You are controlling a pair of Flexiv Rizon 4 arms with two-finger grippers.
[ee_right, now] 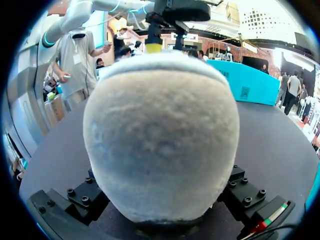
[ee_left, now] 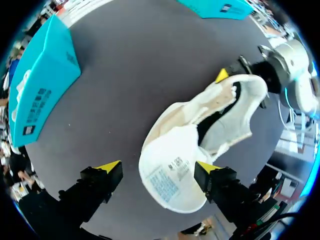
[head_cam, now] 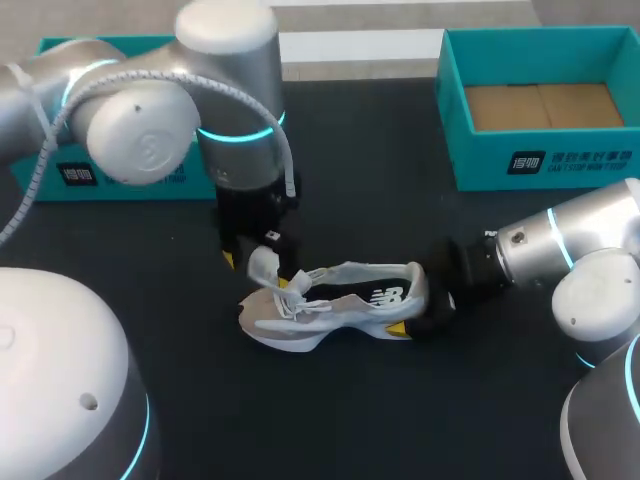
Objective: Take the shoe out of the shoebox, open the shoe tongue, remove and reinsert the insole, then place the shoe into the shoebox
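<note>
1. Left gripper (ee_left: 157,169): the fingers are spread wide above the toe end. The tongue (ee_left: 167,182) stands up between them, against one finger and clear of the other, so it is not gripped.
2. Right gripper (head_cam: 418,305): clamped on the heel of the shoe (head_cam: 340,300), with a yellow tip showing on each flank. The shoe sits on its sole on the table (head_cam: 400,420), well apart from the shoebox (head_cam: 560,165).
3. Risk, tongue: it is a thin, limp flap. If the fingers close off-centre, it would likely fold or slip free and drop back over the opening, blocking access to the insole.
4. Risk, hold: the heel collar is padded and will compress. A firm pull at the tongue could pivot the shoe in the right gripper or lift the toe.
5. Risk, laces (head_cam: 295,300): they lie loose and looped, and could snag a fingertip.
6. Materials: the upper is pale mesh and the sole is thick, white and curved. The heel is rounded and fuzzy. The tongue's underside is smooth and carries a printed label.
7. Shoebox: teal card walls and an open top, with a brown floor showing.
</note>
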